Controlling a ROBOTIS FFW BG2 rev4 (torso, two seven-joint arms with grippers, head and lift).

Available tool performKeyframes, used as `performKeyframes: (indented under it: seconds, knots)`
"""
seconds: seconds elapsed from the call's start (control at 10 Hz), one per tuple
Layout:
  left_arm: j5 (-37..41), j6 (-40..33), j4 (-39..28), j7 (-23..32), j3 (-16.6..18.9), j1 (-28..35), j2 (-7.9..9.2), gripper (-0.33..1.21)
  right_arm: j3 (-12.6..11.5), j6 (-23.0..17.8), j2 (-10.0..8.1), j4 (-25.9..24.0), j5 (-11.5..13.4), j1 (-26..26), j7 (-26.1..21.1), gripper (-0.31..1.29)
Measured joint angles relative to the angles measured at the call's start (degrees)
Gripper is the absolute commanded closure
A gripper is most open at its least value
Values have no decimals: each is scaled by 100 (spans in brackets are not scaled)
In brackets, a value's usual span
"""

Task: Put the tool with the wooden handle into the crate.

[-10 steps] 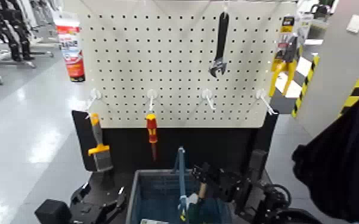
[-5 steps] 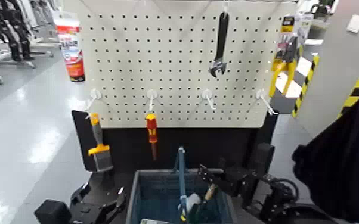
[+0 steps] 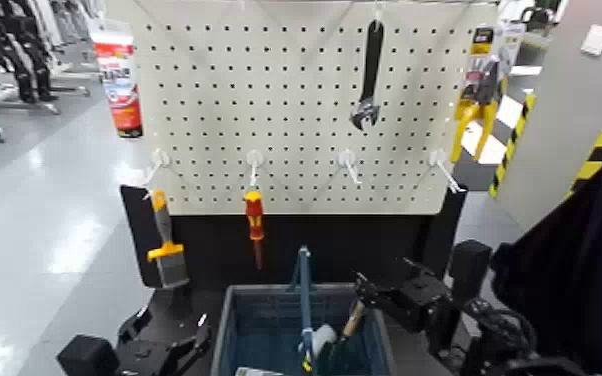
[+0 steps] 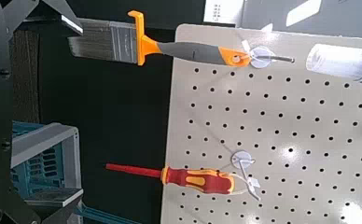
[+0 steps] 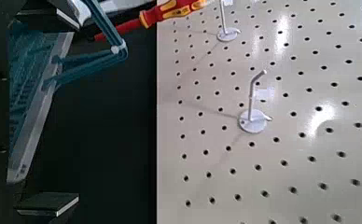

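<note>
The crate (image 3: 255, 335) stands low in the middle of the head view, with its thin blue bar handle (image 3: 304, 295) upright. The tool with the wooden handle (image 3: 352, 320) leans inside the crate's right end, handle up and dark green blade (image 3: 337, 355) down. My right gripper (image 3: 369, 293) is open and empty, just right of the tool's handle and apart from it. The right wrist view shows the crate (image 5: 30, 84) and its blue bar between the spread fingers. My left gripper (image 3: 180, 342) is parked open at the crate's left; the crate's corner shows in the left wrist view (image 4: 41, 154).
A white pegboard (image 3: 295, 110) stands behind the crate, holding an orange-handled paintbrush (image 3: 165, 245), a red-and-yellow screwdriver (image 3: 254, 222), a black wrench (image 3: 370, 75), a yellow tool (image 3: 477, 100) and a tube (image 3: 118, 85). Two hooks (image 3: 346, 163) are bare. A dark shape (image 3: 575, 270) fills the right.
My right gripper has drawn back to the right, away from the tool. The tool stays leaning inside the crate. The left arm has not moved.
</note>
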Motion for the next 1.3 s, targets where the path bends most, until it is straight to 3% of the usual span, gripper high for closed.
performKeyframes:
  seconds: [0.3, 0.5, 1.3]
  knots:
    - [12, 1, -5, 0, -3, 0, 8, 10, -85, -620, 155, -488, 429, 715, -754, 5]
    - [14, 21, -5, 0, -10, -8, 9, 10, -81, -1054, 213, -599, 575, 1083, -1166, 5]
    - [10, 61, -22, -2, -18, -22, 37, 10, -142, -2175, 423, -682, 1066, 1940, -1626, 8]
